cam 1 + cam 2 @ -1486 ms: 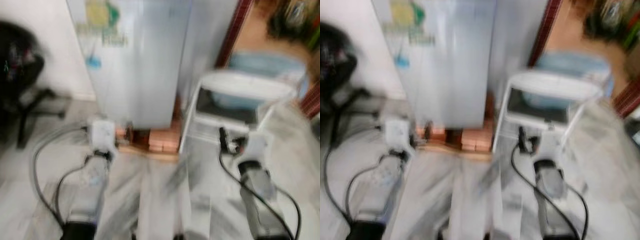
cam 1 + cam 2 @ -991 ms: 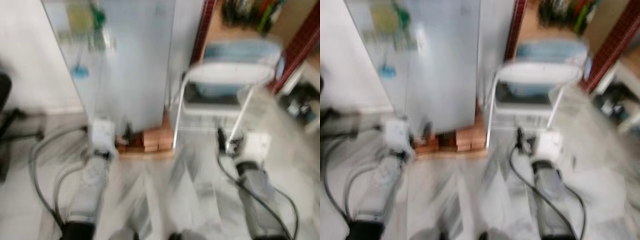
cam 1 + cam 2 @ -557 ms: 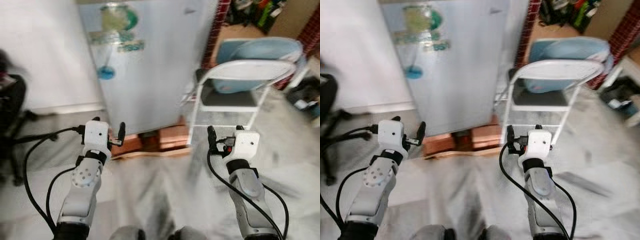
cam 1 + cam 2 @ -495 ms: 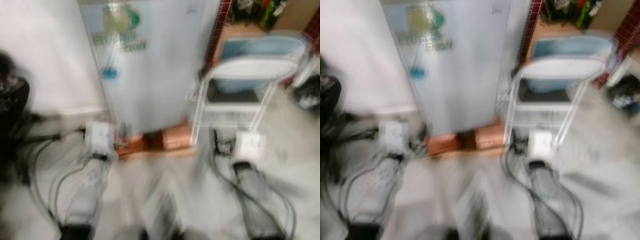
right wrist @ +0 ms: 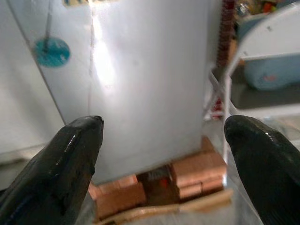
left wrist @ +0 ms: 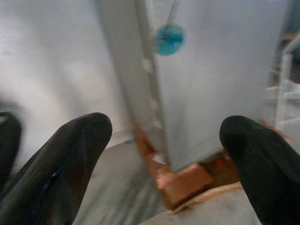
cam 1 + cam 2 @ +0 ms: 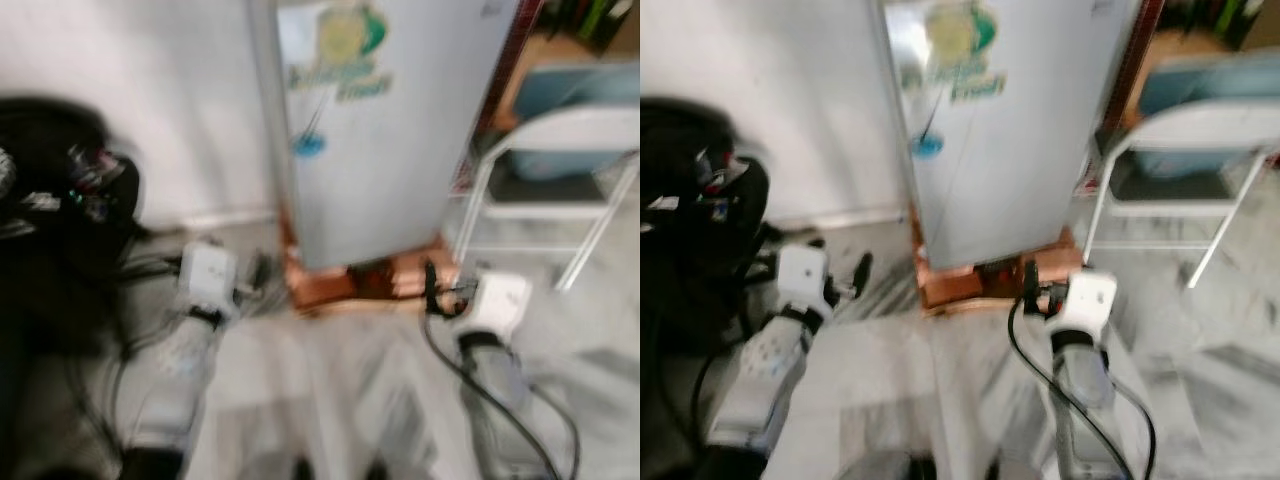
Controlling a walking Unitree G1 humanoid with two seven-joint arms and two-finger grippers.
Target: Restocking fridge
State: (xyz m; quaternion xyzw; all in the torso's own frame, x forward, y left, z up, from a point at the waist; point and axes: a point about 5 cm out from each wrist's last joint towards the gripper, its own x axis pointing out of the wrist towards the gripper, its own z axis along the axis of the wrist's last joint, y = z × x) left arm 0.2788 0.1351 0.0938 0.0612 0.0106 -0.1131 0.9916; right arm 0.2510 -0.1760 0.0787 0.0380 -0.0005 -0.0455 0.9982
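The fridge (image 7: 1010,130) stands directly ahead of both grippers with its door closed, raised off the floor on a base of bricks (image 5: 187,176); a sticker (image 7: 955,45) and a blue round mark (image 6: 168,39) sit on the door face. The left gripper (image 6: 164,154) is held low in front of the fridge's hinge-side corner, jaws spread wide and holding nothing. The right gripper (image 5: 164,154) is level with the lower door and the brick base, jaws likewise spread wide and empty. A white folding chair (image 7: 1180,150) with a pale blue basin (image 7: 1210,85) behind it stands beyond the outer side of the right gripper; a black office chair (image 7: 695,210) stands beyond the outer side of the left gripper. The head views are blurred. Task status, judged from these views: approach phase only. The door is not yet opened, no stock item is in either gripper, and no item to load can be made out. Remaining: open the door, fetch items, place them inside, close the door.
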